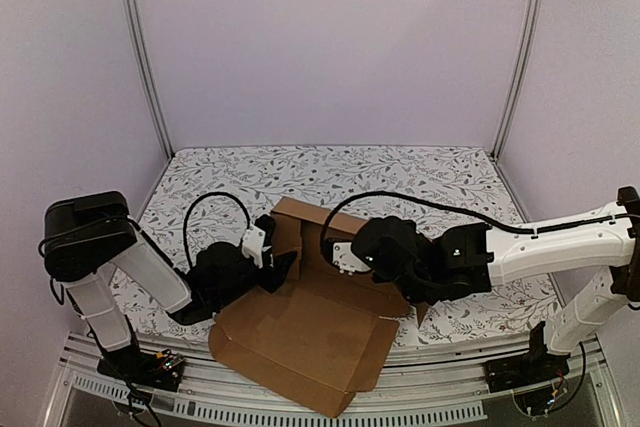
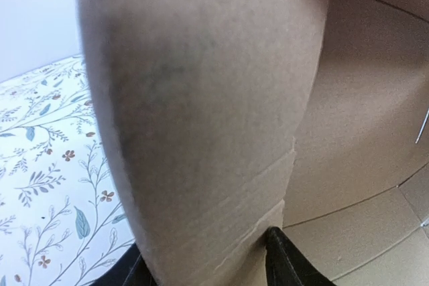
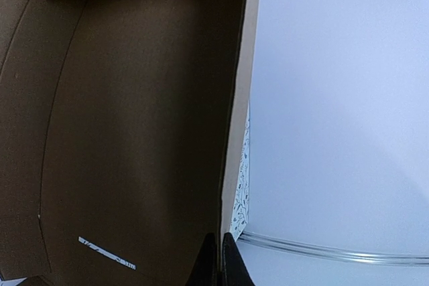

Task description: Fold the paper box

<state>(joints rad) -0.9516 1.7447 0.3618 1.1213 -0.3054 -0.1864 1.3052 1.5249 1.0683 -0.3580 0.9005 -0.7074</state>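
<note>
The paper box (image 1: 300, 337) lies half open, its flat part hanging over the near edge of the flowery table (image 1: 420, 172). The left gripper (image 2: 208, 267) has a flap between its fingers; I cannot tell if it squeezes. The right gripper (image 3: 218, 259) is closed, with its tips at a wall's edge.

paper box (image 1: 300, 332) on table (image 1: 400, 172), overhanging near edge

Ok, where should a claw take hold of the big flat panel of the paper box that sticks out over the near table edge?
Pinch the front panel of the paper box at its free near rim, coming in from the near side, level with the table. It lies flat and overhangs the edge, so one finger should slip under and one over.
</note>
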